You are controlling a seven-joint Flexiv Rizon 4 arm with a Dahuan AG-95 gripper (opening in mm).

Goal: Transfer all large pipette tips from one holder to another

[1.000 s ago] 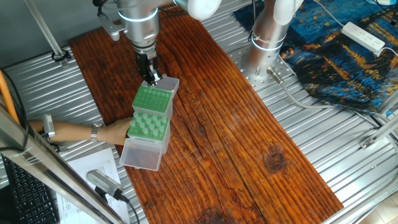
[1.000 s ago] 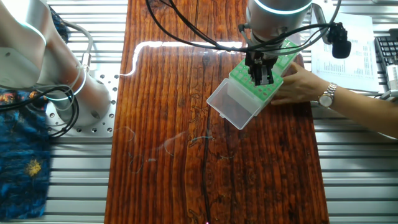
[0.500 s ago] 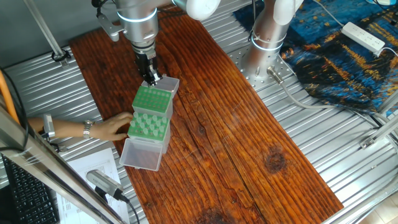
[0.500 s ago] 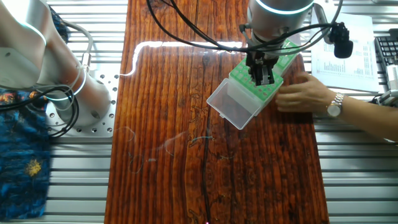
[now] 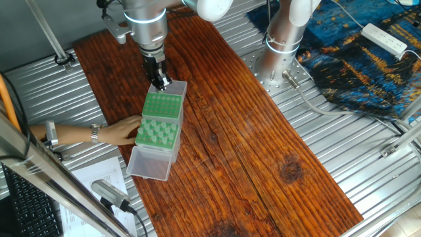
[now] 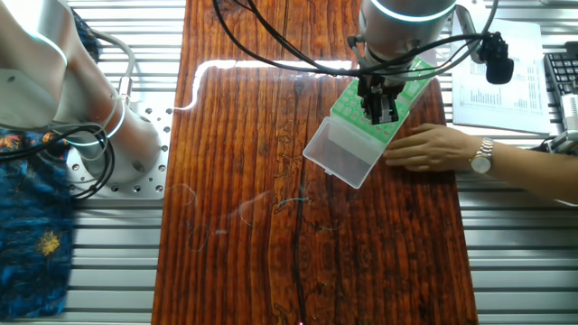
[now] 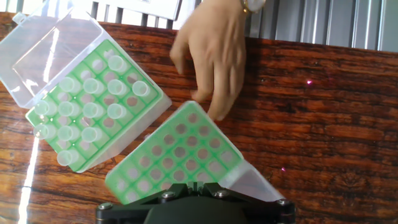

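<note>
Tips (image 7: pixel 87 102) in rack (image 7: pixel 143 118) beside seemingly unfilled rack (image 7: pixel 177 155)

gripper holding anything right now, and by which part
No, nothing. The tool sits well above the empty green rack, and its tips are empty.

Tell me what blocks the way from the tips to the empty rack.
A person's hand rests on the table, fingers touching the empty rack at its edge near the tips. It lies by the gap between the racks. Nothing else is visible there.

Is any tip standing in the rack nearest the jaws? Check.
No; the near rack shows only empty holes, while the pipette tips partly fill the other rack.
</note>
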